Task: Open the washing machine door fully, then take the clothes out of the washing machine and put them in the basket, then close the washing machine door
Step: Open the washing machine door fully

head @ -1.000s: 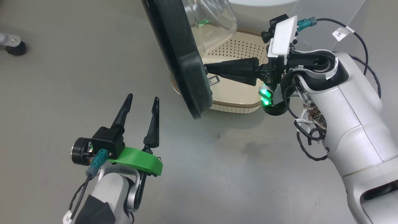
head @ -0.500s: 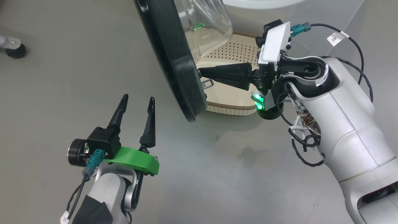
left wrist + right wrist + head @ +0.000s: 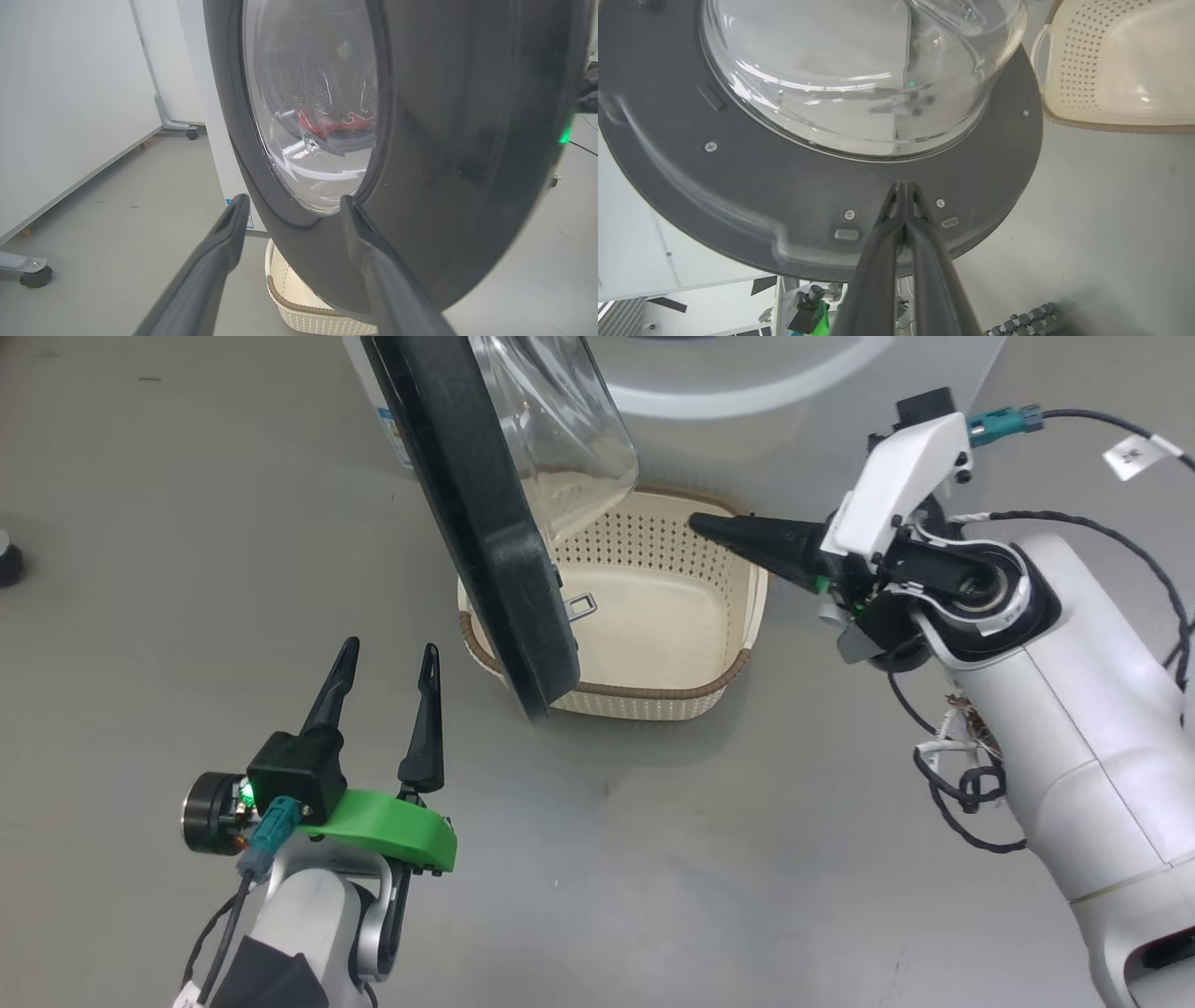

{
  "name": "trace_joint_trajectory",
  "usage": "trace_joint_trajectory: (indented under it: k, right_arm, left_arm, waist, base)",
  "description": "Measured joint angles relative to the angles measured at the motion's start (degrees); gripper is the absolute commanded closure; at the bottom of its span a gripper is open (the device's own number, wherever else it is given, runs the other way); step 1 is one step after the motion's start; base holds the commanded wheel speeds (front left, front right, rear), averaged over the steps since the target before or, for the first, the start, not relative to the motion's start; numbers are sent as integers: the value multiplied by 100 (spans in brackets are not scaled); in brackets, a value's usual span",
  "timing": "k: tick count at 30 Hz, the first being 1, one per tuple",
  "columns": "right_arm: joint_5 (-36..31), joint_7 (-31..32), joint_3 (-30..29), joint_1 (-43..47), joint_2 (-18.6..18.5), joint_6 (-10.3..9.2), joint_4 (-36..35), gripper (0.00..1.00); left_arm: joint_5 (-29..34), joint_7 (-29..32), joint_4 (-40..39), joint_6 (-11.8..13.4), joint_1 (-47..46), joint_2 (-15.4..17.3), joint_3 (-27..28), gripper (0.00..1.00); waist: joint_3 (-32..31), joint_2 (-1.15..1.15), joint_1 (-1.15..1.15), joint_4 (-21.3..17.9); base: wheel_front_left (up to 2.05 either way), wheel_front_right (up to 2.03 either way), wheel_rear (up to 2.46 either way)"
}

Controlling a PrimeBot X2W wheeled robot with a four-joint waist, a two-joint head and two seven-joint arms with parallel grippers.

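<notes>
Door (image 3: 476, 523) first: it stands swung out from the washer (image 3: 747, 387), edge-on to the head camera, with its lower edge hanging over the left part of the basket (image 3: 653, 695) on the floor. That looks like only part of its travel, so the opening step seems unfinished.

The right gripper (image 3: 698, 522) has its fingers pressed together with nothing between them. That shape suits pushing on the door's inner face rather than grasping it. In the head view its tip is above the basket's far right corner, apart from the door.

The left gripper (image 3: 390, 649) hovers low on the door's outer side, fingers spread wide and empty. It is probably kept ready for the clothes (image 3: 336, 123).

The basket sits just below the washer's mouth, presumably so that the clothes need only a short carry. A door sweeping over it could snag its rim.

The left wrist view gives what the head view cannot: through the glass (image 3: 317, 93), the red clothes lie low in the drum.

The right wrist view gives the door's inner face, with its screws. The closed tips stand before the lower rim there, and that view alone cannot tell whether they touch it. The head view settles it with a clear gap.
</notes>
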Motion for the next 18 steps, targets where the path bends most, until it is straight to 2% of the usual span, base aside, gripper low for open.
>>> trace_joint_trajectory:
  k: [6,8,10,11,13,14,18]
  right_arm:
    - [-1355,-914,349,242,-681,694,-226,100]
    - [-1872,-1250,515,344,-883,862,-318,100]
    - [-2354,-1607,673,482,-1050,879,-408,100]
    - [-2826,-1983,810,633,-1229,879,-494,100]
    - [-3082,-2193,879,698,-1330,879,-538,100]
    - [-3611,-2587,1003,791,-1551,878,-639,100]
    - [-4142,-3378,998,1019,-1758,870,-777,100]
  left_arm:
    - [115,0,75,0,114,0,192,0]
    - [149,0,93,0,171,4,290,0]
    - [159,0,120,0,217,5,369,0]
    - [171,1,129,0,246,5,432,0]
    - [183,0,130,0,264,5,466,0]
    - [215,0,129,0,301,7,560,0]
    - [301,0,122,0,371,8,667,0]
  waist:
    - [-261,0,0,-275]
    - [-344,0,0,-381]
    - [-425,0,0,-490]
    - [-505,0,0,-595]
    - [-544,0,0,-647]
    - [-617,0,0,-752]
    - [-735,0,0,-953]
  base:
    - [0,0,0]
    - [0,0,0]
    - [0,0,0]
    - [0,0,0]
    - [0,0,0]
    - [0,0,0]
    - [0,0,0]
